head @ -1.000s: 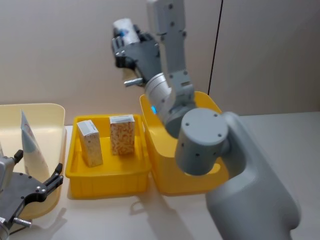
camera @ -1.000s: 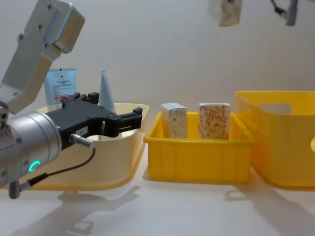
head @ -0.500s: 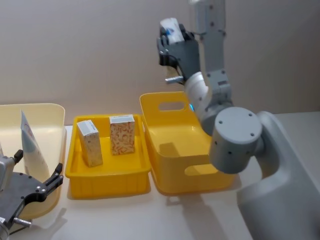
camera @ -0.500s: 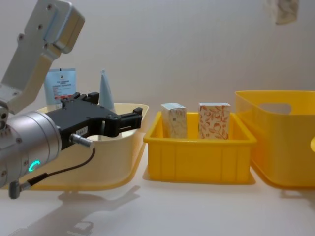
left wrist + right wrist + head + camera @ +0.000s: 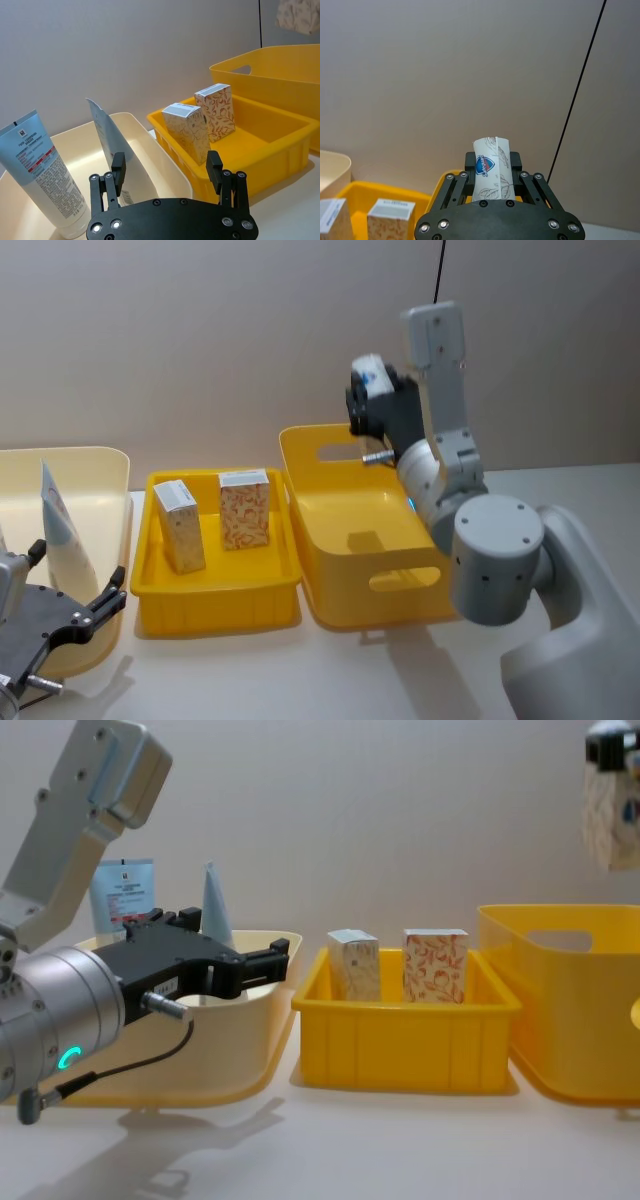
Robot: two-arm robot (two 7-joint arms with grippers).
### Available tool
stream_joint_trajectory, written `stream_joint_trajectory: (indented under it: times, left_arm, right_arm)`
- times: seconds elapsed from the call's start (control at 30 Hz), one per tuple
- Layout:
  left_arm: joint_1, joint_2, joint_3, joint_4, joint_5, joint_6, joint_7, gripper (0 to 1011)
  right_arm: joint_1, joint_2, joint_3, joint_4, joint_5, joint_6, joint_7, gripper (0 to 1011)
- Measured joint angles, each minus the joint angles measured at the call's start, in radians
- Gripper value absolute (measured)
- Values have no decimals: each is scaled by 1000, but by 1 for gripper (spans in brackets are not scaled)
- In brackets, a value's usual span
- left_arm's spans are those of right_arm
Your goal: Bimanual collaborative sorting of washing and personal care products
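My right gripper (image 5: pixel 377 410) is shut on a white carton (image 5: pixel 489 172) with leaf print and a blue shield logo. It hangs above the back rim of the deep yellow bin (image 5: pixel 345 540), and the chest view shows the carton (image 5: pixel 610 820) high at the right edge. Two more cartons (image 5: pixel 180 526) (image 5: pixel 245 508) stand upright in the shallow yellow tray (image 5: pixel 220 598). Two light-blue tubes (image 5: pixel 36 170) (image 5: pixel 107 142) stand in the cream bin (image 5: pixel 105 475). My left gripper (image 5: pixel 166 162) is open and holds nothing, just in front of that bin.
The three bins stand side by side along the wall: cream at the left, the shallow tray (image 5: pixel 405 1045) in the middle, the deep bin (image 5: pixel 565 1020) at the right. Bare tabletop lies in front of them.
My right arm has swung to the right and down with the carton, from above the shallow tray to above the deep bin. The left arm has not moved.
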Motion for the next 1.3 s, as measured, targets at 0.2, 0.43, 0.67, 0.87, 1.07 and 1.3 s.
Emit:
stream_joint_trajectory:
  times: [0.2,0.43,0.67,0.87,1.07,1.3]
  left_arm:
    - [0,0,0,0,0,0,0,1003]
    - [0,0,0,0,0,0,0,1003]
    - [0,0,0,0,0,0,0,1003]
    - [0,0,0,0,0,0,0,1004]
    - [0,0,0,0,0,0,0,1003]
    - [0,0,0,0,0,0,0,1003]
  right_arm:
    - [-20,5,11,21,12,17,20,466]
    - [-36,8,20,37,20,31,35,666]
    - [-46,10,25,47,26,38,45,888]
    - [-51,11,27,52,28,42,50,1001]
    - [-53,12,28,55,30,44,52,1001]
    - [-55,12,29,57,30,45,53,1001]
